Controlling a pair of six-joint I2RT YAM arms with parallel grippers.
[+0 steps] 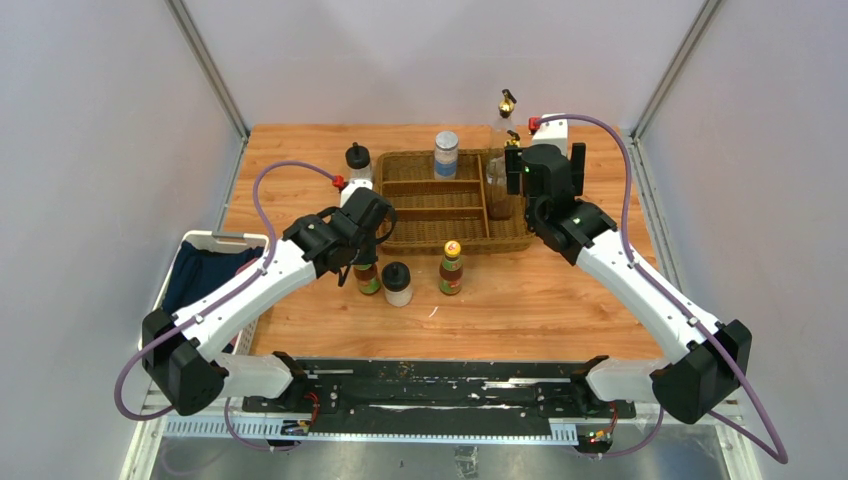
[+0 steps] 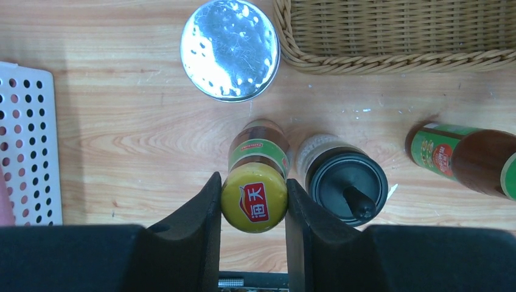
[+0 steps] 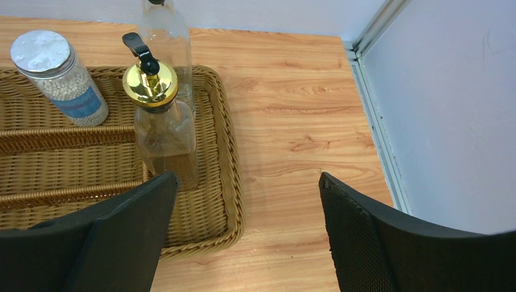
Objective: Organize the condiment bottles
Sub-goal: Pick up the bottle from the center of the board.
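Note:
My left gripper [image 2: 254, 201] [image 1: 366, 260] is shut on the yellow cap of a green-labelled sauce bottle [image 2: 254, 194] that stands on the table. Right beside it is a black-lidded jar [image 2: 347, 185] [image 1: 397, 283], and a second sauce bottle [image 2: 462, 158] [image 1: 451, 267] stands further right. A silver-lidded shaker [image 2: 230, 48] sits by the wicker tray's corner. Over the tray's right edge, my right gripper [image 3: 246, 182] [image 1: 545, 162] is open and holds nothing. A gold-spouted cruet [image 3: 159, 115] and another shaker [image 3: 61, 76] stand in the tray; a second cruet [image 3: 164, 30] is behind.
The brown wicker divided tray [image 1: 455, 240] [image 3: 228, 152] lies at the table's back middle. Another black-lidded jar [image 1: 358, 160] stands off its left end. A white perforated basket [image 2: 27, 140] [image 1: 205, 240] hangs at the left edge. Walls close in the right side [image 3: 450, 109].

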